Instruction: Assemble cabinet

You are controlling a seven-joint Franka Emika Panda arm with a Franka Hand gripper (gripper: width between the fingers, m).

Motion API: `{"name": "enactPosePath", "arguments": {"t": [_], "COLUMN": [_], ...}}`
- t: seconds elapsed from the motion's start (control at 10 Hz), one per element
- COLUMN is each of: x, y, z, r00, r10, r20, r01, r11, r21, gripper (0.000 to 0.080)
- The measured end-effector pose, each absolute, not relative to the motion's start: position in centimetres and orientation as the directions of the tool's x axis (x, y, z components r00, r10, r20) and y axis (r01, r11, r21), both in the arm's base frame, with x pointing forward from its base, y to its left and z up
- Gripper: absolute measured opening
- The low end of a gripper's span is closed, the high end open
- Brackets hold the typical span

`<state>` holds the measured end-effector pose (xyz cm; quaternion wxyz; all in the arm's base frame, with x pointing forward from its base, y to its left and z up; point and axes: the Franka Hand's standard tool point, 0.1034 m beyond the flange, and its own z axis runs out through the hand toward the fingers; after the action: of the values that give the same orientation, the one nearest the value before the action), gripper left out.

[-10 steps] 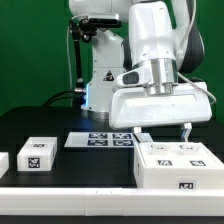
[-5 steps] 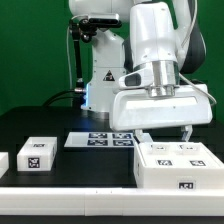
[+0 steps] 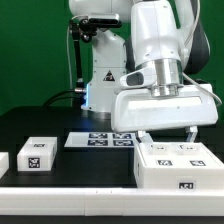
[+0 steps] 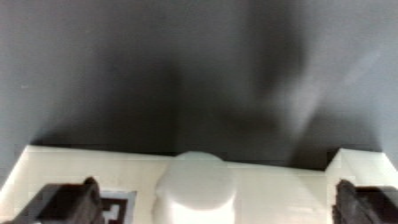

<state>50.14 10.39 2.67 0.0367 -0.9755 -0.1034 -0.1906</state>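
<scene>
The cabinet is a large white box with black-and-white tags, standing at the front of the exterior view's right. My gripper hangs just above its back edge, both fingers showing at its far side. In the wrist view the gripper is open, with the dark fingers spread wide. The cabinet's white top and a rounded white part lie between them. Nothing is held.
A small white tagged block sits on the black table at the exterior view's left, another at the left edge. The marker board lies flat behind the cabinet. The robot base stands at the back.
The gripper has shifted slightly toward the exterior view's right above the cabinet. The cabinet and the blocks have not moved.
</scene>
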Motion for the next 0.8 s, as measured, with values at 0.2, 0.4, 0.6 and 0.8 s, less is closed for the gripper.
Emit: {"name": "enactPosePath", "arguments": {"t": [0.2, 0.4, 0.6, 0.8], "x": [50.4, 50.7, 50.6, 50.5], "y": [9.2, 8.4, 9.0, 9.8], "z": [2.3, 1.7, 1.5, 1.6], "r00": [0.914, 0.926, 0.925, 0.923], "r10": [0.155, 0.09, 0.1, 0.116], "r20": [0.374, 0.368, 0.367, 0.368], "r01": [0.18, 0.116, 0.127, 0.145], "r11": [-0.983, -0.992, -0.991, -0.988], "r21": [-0.032, -0.05, -0.052, -0.051], "gripper": [0.0649, 0.0649, 0.0649, 0.0649]}}
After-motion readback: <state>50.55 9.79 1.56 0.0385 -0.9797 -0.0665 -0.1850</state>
